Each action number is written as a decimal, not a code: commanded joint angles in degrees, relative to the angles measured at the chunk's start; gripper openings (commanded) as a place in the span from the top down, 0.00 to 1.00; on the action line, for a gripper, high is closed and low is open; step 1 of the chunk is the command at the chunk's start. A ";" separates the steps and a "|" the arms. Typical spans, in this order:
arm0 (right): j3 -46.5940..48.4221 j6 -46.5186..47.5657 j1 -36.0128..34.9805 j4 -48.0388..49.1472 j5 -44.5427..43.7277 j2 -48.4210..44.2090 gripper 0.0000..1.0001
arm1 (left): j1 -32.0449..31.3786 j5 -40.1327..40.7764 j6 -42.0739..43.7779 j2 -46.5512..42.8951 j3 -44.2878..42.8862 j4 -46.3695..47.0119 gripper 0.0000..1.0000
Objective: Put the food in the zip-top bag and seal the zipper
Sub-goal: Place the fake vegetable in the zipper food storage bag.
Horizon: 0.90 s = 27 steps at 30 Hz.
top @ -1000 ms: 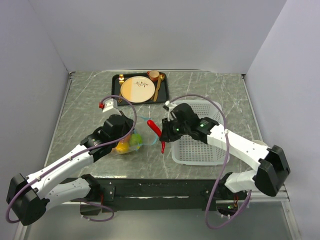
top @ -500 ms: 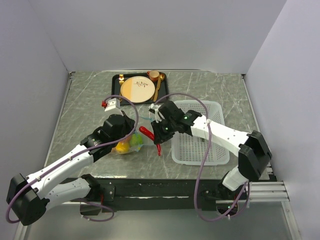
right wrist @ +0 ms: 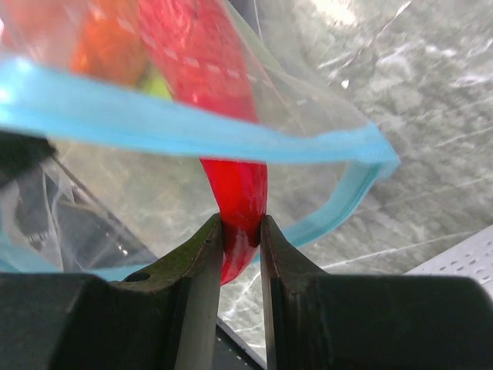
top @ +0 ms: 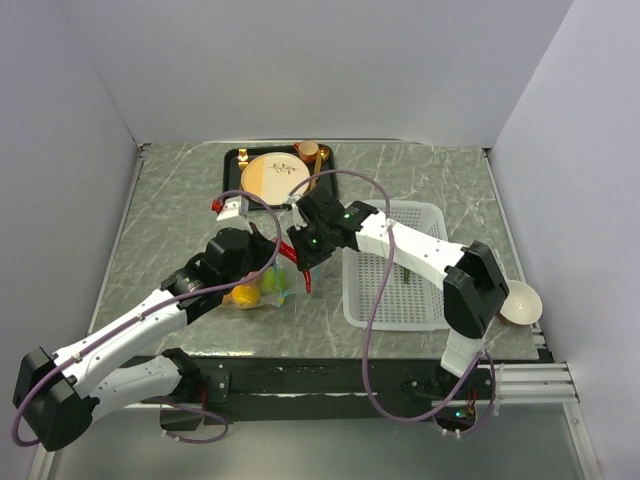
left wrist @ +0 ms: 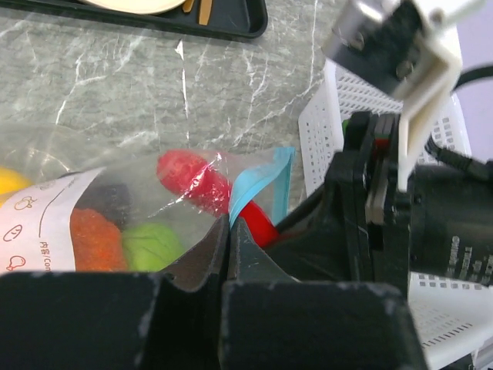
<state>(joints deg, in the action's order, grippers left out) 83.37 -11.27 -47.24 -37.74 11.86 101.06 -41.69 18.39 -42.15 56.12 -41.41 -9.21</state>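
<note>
The clear zip-top bag (top: 256, 291) lies on the table, with yellow, green and orange food inside. In the left wrist view I see its white label (left wrist: 31, 223), an orange piece (left wrist: 96, 239) and a green lime (left wrist: 150, 243). My left gripper (top: 276, 270) is shut on the bag's blue zipper strip (left wrist: 246, 189) and holds the mouth up. My right gripper (top: 304, 256) is shut on the stem end of a red chili (right wrist: 240, 193). The chili's front part reaches through the open mouth, past the zipper (right wrist: 154, 123), into the bag (right wrist: 115, 185).
The white mesh basket (top: 400, 295) stands right of the bag, with a small green thing (top: 408, 273) in it. A black tray (top: 236, 160) with the cream-and-tan plate is at the back. A white bowl (top: 522, 301) sits at the right edge.
My right gripper has moved left with the red chili, from beside the basket to the bag's mouth. The chili now pokes into the bag. My left gripper has stayed on the zipper.
</note>
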 commanded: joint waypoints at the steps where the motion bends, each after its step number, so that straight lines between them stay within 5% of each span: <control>1: 5.30 -0.42 0.66 -0.23 -0.79 1.33 0.83 | 0.12 -2.04 1.81 -0.48 0.28 2.62 0.99; 22: 4.17 -12.99 1.19 7.41 4.22 2.66 0.78 | 0.12 -4.60 1.90 -0.22 0.54 4.11 0.99; 27: 3.38 -13.43 1.10 8.64 5.37 2.04 0.55 | 0.21 -3.19 1.55 -0.83 0.54 4.03 0.99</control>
<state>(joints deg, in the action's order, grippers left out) 86.94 -23.03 -46.37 -33.32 15.77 105.14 -41.69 14.90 -40.95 56.12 -40.77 -7.73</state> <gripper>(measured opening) 0.375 0.021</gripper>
